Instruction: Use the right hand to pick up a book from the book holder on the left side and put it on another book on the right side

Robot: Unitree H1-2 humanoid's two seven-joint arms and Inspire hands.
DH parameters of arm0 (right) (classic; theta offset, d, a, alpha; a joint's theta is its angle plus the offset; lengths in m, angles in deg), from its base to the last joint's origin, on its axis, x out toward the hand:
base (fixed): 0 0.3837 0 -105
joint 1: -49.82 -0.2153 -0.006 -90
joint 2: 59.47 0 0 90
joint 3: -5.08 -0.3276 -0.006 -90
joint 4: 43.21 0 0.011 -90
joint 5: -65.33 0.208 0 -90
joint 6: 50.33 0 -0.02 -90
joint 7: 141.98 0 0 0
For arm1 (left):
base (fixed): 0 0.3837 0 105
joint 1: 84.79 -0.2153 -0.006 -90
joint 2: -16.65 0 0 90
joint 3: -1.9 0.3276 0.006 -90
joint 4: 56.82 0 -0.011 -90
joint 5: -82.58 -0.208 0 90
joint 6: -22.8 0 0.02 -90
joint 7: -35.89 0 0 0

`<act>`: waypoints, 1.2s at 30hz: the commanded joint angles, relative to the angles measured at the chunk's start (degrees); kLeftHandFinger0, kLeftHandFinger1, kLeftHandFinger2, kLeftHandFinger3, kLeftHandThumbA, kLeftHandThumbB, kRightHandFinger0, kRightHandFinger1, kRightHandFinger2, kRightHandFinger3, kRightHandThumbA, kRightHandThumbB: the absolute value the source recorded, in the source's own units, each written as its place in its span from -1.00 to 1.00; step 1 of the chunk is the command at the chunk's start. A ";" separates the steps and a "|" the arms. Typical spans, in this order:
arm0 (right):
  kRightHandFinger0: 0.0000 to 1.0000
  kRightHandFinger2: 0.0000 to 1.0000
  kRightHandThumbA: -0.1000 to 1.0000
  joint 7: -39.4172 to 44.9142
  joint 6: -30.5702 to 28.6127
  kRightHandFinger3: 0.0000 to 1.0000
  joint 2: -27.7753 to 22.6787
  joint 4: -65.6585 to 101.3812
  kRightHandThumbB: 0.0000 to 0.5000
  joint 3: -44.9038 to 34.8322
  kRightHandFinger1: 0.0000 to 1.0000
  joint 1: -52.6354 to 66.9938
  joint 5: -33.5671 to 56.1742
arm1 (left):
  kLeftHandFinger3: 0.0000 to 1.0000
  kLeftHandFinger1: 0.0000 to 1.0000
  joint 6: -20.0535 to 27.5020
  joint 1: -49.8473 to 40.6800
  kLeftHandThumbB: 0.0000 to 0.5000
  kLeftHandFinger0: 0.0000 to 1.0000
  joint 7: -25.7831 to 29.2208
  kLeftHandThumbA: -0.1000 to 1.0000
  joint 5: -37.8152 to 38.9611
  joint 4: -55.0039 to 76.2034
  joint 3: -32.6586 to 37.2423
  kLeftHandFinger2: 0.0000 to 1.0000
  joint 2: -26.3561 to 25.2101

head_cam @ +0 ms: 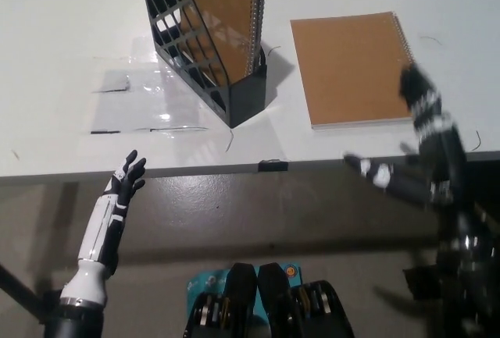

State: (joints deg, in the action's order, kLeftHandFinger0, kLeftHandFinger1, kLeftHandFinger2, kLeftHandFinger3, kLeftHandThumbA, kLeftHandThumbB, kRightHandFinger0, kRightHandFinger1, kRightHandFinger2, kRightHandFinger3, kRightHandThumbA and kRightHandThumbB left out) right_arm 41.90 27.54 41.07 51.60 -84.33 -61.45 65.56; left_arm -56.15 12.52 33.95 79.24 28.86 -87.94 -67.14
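The right hand (418, 154) is hovering spread and empty near the flat book (353, 69); next it needs reaching left to the book (226, 10) standing in the holder (234, 96). The left hand (125, 182) is resting spread, low left.

A black book holder (205, 49) of open lattice plastic stands upright on the white table, left of the middle, its tall end toward the far edge and its low solid front end toward the near edge. Inside it a spiral-bound book (226, 18) with a plain brown cover stands on edge, leaning slightly, its metal coil running along the right side and reaching above the holder's wall. To the right, apart from the holder, a second brown-covered spiral book (353, 69) lies flat and closed on the table, its coil along the right edge, its near edge close to the table's front edge, turned slightly askew.
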 commanded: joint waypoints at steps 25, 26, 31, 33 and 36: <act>1.00 1.00 0.96 0.89 7.49 1.00 4.59 -58.84 0.25 -1.40 1.00 -52.98 2.75 | 1.00 1.00 2.64 -5.49 -0.20 1.00 -0.72 1.00 -2.00 3.43 1.14 1.00 0.07; 1.00 1.00 0.98 0.40 6.99 1.00 4.73 -60.84 0.24 -1.59 1.00 -54.14 2.60 | 1.00 1.00 2.75 -5.46 -0.16 1.00 -0.67 1.00 -2.02 3.32 1.12 1.00 0.07; 1.00 1.00 1.00 0.25 4.94 1.00 5.15 -66.74 0.41 -2.70 1.00 -57.72 3.03 | 1.00 1.00 1.18 -5.52 -0.02 1.00 -0.90 1.00 -1.97 4.34 1.11 1.00 0.10; 1.00 1.00 1.00 0.54 4.52 1.00 5.44 -66.94 0.34 -3.08 1.00 -58.01 3.07 | 1.00 1.00 0.70 -5.54 0.01 1.00 -0.79 1.00 -2.61 4.68 1.20 1.00 -0.03; 1.00 1.00 1.00 0.62 4.61 1.00 5.90 -66.99 0.33 -3.53 1.00 -58.02 3.09 | 1.00 1.00 0.45 -5.56 0.03 1.00 -0.92 1.00 -2.49 4.77 1.24 1.00 -0.05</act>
State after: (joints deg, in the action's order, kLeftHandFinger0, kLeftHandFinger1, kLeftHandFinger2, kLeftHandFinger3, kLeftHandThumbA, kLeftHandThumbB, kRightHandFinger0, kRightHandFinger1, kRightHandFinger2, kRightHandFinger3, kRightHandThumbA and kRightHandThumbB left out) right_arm 42.99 35.90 46.36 -15.58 -86.84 -114.88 66.91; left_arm -55.65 6.42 33.94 77.13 31.51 -87.11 -66.40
